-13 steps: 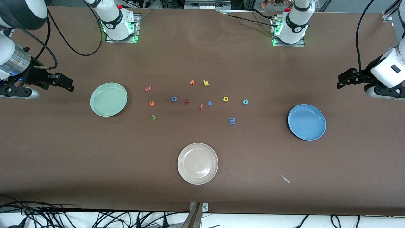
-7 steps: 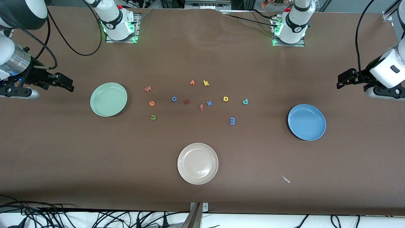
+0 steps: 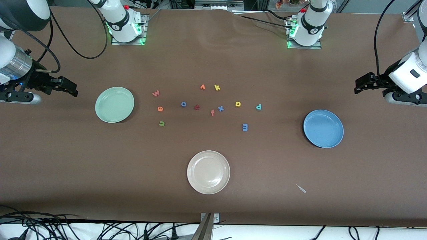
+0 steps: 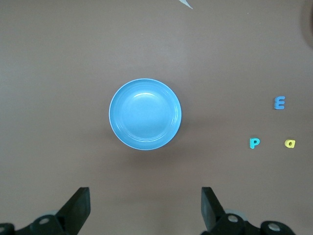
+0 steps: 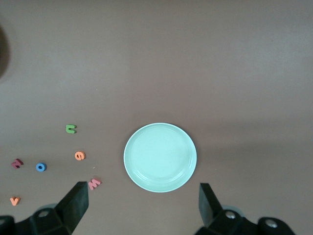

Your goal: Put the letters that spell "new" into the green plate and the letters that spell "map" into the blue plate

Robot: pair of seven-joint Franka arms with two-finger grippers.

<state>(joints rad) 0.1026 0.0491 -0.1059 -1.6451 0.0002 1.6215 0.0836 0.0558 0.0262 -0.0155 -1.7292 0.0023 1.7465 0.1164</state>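
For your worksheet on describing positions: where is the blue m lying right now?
In the front view the blue m lies on the table toward the left arm's end, between the blue plate and the other letters, nearer the camera than the teal p.

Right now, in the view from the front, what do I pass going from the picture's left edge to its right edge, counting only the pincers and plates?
Right pincer → green plate → beige plate → blue plate → left pincer.

- Letters cluster mid-table between green plate and blue plate.
- Beige plate sits nearer the camera than the letters, bare table between.
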